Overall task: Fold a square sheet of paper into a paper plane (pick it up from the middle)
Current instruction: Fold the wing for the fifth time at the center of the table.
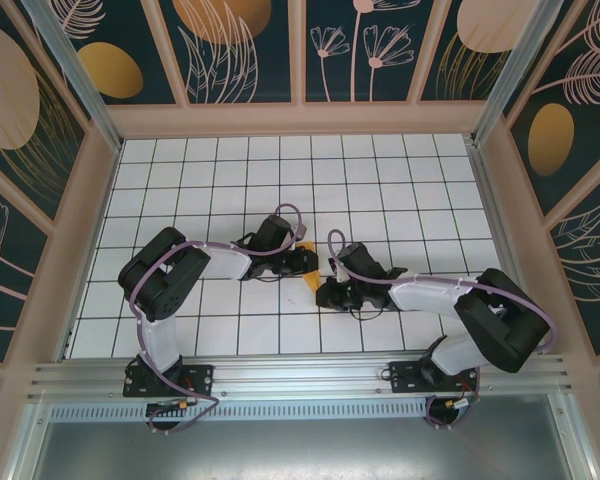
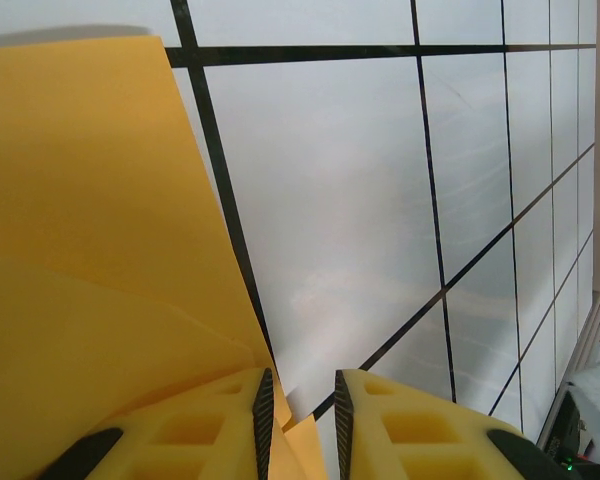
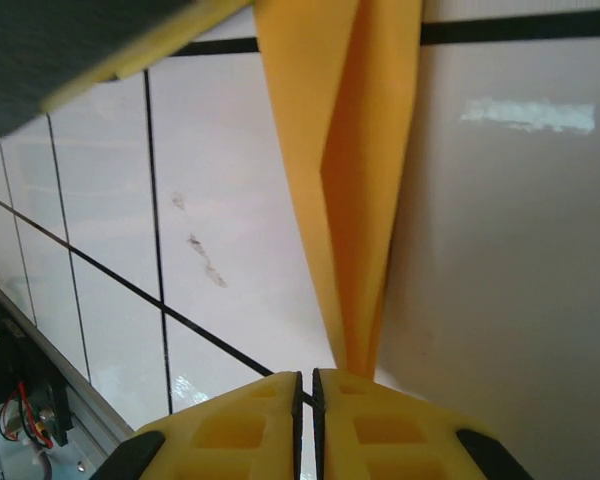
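The yellow, honeycomb-moulded finger pads [image 2: 400, 425] of the left gripper [image 2: 301, 378] sit at the bottom edge of its wrist view, a narrow gap apart. A fold of the thin bright-orange paper sheet [image 2: 100, 200] runs down into that gap, so the jaws look clamped on its edge. This lifts that side off the white tiled table [image 2: 380, 200] with its black grid lines, probably to keep the layers taut while a crease is worked. The right gripper [image 3: 307, 378] has its jaws all but together, with only a hairline slit between them. The sheet's narrow creased tip reaches one of its pads, and it seems to be pressing the point down rather than pinching it. From above, the paper lies mid-table between the two grippers, mostly covered by them
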Robot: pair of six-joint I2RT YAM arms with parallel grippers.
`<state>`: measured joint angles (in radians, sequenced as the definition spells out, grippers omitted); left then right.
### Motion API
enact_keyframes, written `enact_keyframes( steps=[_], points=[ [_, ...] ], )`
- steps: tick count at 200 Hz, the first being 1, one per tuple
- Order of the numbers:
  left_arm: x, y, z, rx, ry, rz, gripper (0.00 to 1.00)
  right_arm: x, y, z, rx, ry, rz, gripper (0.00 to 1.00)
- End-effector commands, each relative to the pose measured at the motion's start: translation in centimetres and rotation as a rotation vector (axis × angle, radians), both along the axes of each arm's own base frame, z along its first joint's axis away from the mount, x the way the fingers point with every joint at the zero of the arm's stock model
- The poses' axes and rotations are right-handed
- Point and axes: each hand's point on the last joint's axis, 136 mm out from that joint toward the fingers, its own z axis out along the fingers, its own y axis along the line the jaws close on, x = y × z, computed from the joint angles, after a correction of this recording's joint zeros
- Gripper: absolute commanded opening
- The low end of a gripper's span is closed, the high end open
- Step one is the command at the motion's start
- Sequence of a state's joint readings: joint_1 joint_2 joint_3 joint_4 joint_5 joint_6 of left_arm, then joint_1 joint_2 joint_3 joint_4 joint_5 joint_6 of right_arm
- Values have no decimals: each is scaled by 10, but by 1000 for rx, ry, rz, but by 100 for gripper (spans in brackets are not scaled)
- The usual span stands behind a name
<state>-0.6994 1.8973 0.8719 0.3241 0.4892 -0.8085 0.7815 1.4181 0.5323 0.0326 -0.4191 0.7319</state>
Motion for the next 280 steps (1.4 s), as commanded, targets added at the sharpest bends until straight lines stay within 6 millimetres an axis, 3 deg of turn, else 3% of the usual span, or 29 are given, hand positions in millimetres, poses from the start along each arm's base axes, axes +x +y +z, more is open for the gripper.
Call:
enact_keyframes(
  steps=[1, 33, 70, 107, 145, 171, 232, 280],
  points=[
    [3, 5, -7, 39, -7, 0, 26, 13, 12, 25, 35, -61, 8, 15],
    [3, 5, -9, 45, -3, -1, 26, 30, 19, 32, 51, -96, -10, 15],
    [4, 4, -9, 48, -3, -7, 26, 41, 27, 24, 68, -85, -11, 16],
    [5, 5, -9, 63, -9, -8, 26, 43, 19, -4, 25, -35, -28, 16],
    [6, 5, -9, 62, -6, -8, 25, 29, 7, -30, -17, 29, -37, 16],
    [5, 5, -10, 67, -6, -8, 26, 26, 5, -23, -10, 17, -35, 16],
    [5, 5, -13, 65, 2, -10, 25, 37, 11, 22, 52, -88, -30, 17],
    [6, 5, -13, 64, -1, -8, 25, 41, 17, 20, 67, -79, -42, 16]
  ],
)
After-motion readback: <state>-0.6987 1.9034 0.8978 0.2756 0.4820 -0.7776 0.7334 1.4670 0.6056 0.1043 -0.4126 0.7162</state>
